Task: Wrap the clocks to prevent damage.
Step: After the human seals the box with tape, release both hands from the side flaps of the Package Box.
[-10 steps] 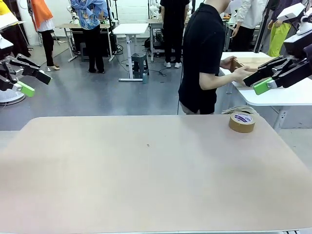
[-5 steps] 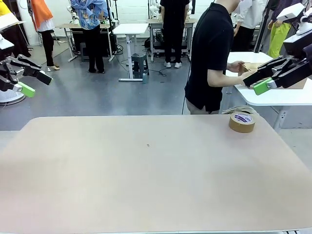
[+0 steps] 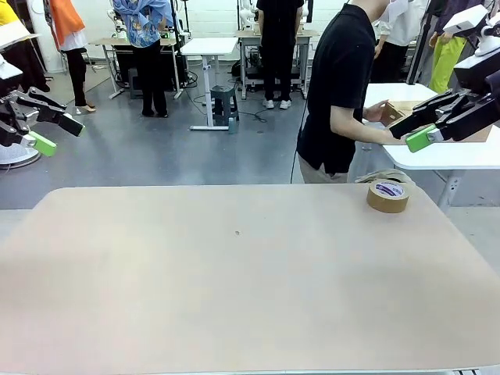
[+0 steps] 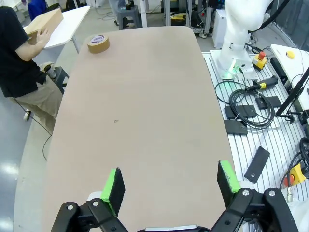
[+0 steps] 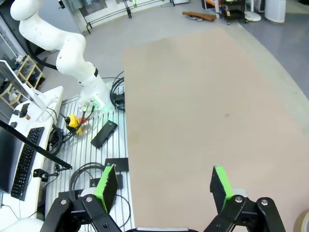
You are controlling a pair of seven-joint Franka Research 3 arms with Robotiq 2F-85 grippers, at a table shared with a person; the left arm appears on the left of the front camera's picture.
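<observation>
i see my left tool (image 3: 48, 130) raised at the left edge of the front view, jaws spread wide and empty; from its wrist camera the green pads (image 4: 114, 184) stand far apart above the bare desk (image 3: 234, 281). my right tool (image 3: 426, 129) hangs high on the right, also gaping with nothing between its pads (image 5: 106, 186). a brown tape roll (image 3: 387, 195) lies flat near the desk's far right corner. beyond it a person (image 3: 340, 86) in a black shirt faces a white side table, hands on a cardboard box (image 4: 43, 25). i cannot find the clocks anywhere on my desk.
</observation>
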